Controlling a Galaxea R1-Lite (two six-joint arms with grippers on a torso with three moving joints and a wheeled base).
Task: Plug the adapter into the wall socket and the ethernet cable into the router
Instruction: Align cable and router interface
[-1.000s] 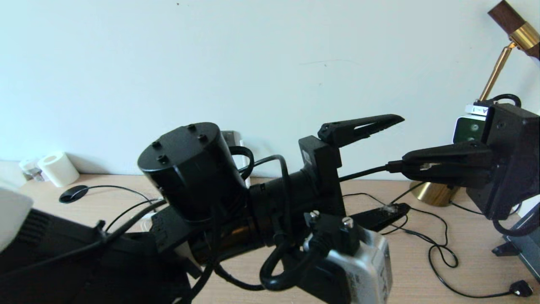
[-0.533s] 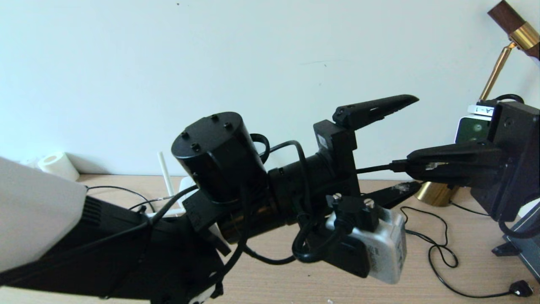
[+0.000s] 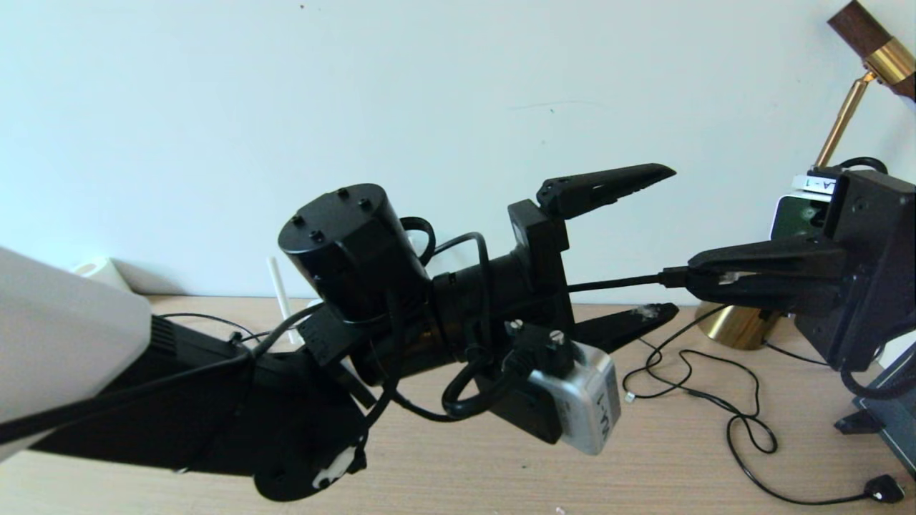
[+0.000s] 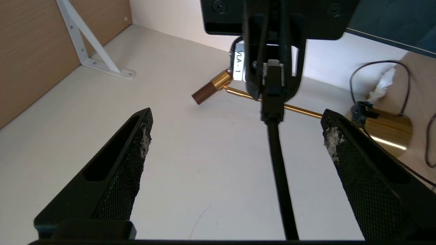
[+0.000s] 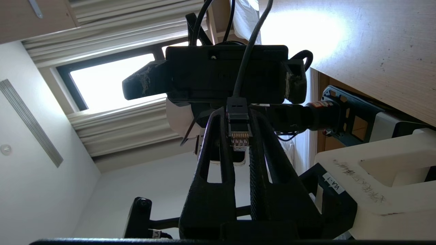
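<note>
Above the desk (image 3: 715, 443), right gripper (image 3: 698, 280) jaws pinch the ethernet cable (image 3: 615, 284) between the left gripper (image 3: 662, 239) jaws, spread wide.

The desk (image 3: 444, 465) is pale, matt wood grain; on it, the lamp (image 3: 737, 325) has a glossy brass-coloured metal base and stem with a dark wooden tip. Beside the lamp, the left gripper (image 3: 662, 239) is matt black plastic with rough, cross-hatched pads (image 4: 361, 190); the ethernet cable (image 4: 277, 160) between them is smooth black with a clear plastic plug.
</note>
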